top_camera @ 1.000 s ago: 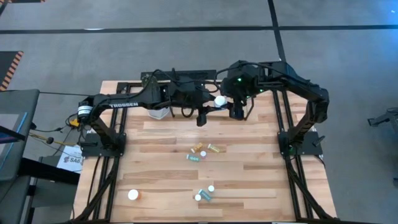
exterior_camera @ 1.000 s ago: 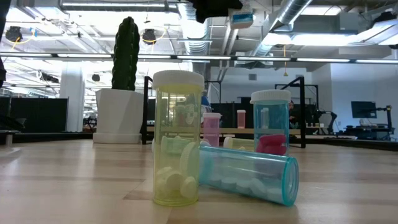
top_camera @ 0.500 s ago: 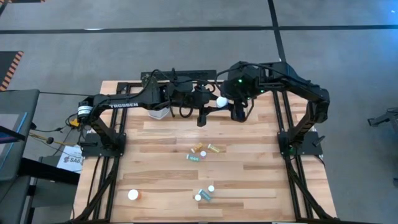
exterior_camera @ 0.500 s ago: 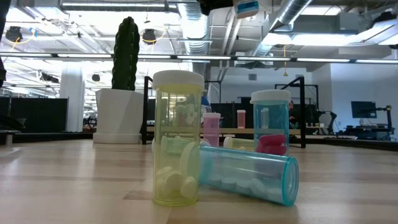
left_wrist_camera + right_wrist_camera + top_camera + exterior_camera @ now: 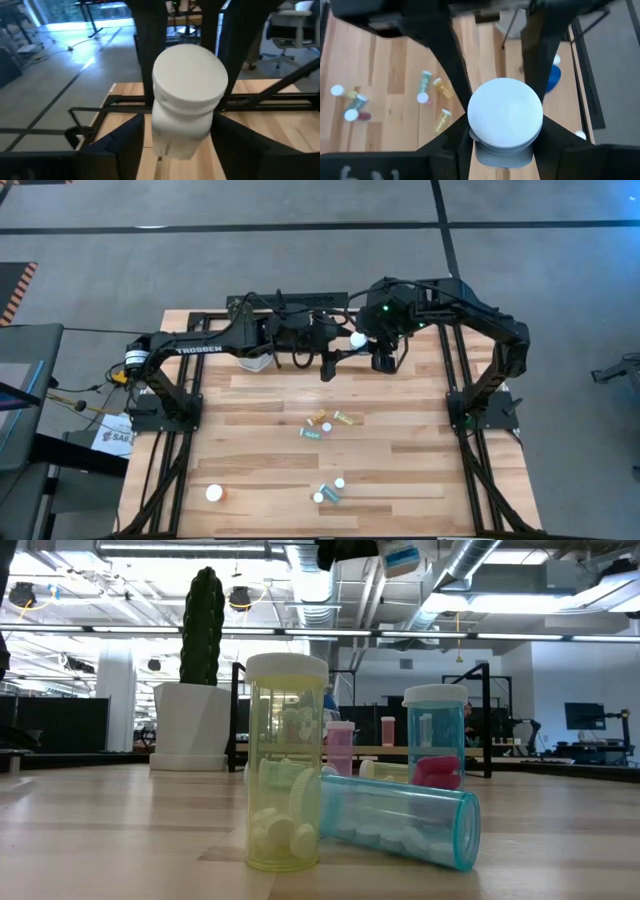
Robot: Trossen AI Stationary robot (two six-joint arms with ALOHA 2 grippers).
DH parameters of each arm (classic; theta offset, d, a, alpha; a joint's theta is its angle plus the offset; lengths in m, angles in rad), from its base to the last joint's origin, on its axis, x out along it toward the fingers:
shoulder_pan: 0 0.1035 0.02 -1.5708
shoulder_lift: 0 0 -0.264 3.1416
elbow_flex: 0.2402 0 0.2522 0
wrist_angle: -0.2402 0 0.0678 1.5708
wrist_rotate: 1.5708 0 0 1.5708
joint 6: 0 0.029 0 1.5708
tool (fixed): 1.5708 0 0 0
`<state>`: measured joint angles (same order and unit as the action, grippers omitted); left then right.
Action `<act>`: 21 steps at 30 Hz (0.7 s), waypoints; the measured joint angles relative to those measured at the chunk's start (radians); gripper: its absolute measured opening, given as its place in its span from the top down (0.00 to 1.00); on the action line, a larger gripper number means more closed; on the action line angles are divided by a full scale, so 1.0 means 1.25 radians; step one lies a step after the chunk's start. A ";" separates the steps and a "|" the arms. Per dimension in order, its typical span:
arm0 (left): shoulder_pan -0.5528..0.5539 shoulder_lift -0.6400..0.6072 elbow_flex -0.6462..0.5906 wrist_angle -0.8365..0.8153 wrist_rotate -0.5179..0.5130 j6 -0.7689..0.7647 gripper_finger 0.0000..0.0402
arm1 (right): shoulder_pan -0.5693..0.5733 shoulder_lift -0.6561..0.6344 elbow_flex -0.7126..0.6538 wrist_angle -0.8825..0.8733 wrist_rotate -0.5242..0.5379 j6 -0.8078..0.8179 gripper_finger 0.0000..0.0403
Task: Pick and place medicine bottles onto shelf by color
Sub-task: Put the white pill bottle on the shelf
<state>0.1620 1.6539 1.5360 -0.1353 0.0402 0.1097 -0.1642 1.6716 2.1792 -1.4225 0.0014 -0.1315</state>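
Left wrist view shows a white bottle (image 5: 187, 102) pinched between the left gripper's (image 5: 180, 142) dark fingers, cap toward the camera, long axis roughly upright, across the fingers. It looks light, stiff and smooth, likely slippery, so a grip on the body under the cap suits it. The right gripper (image 5: 505, 135) holds the same white-capped bottle (image 5: 506, 117) too, above the desk's (image 5: 400, 440) far edge.

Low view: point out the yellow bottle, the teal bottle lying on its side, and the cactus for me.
yellow bottle (image 5: 285, 775): low view, middle of its clear upright body.
teal bottle lying on its side (image 5: 395, 820): low view, middle of its barrel.
cactus (image 5: 203, 625): low view, middle of its green stem.
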 joint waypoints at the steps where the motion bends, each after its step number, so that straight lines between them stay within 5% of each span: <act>1: 0.001 0.000 0.000 -0.001 -0.006 0.000 0.45 | -0.004 -0.002 0.000 -0.005 0.000 0.000 0.59; 8: 0.007 0.000 0.000 -0.038 -0.047 -0.027 0.32 | -0.052 -0.026 0.000 -0.048 0.003 0.007 0.60; 15: 0.040 -0.006 0.000 -0.226 -0.101 -0.201 0.31 | -0.128 -0.074 0.000 -0.079 0.025 0.053 0.57; 21: 0.048 -0.047 0.000 -0.358 -0.099 -0.221 0.31 | -0.184 -0.112 0.000 -0.061 0.025 0.070 0.57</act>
<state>0.2214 1.5956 1.5360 -0.5828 -0.0837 -0.1669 -0.3945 1.5321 2.1792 -1.4986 0.0330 -0.0444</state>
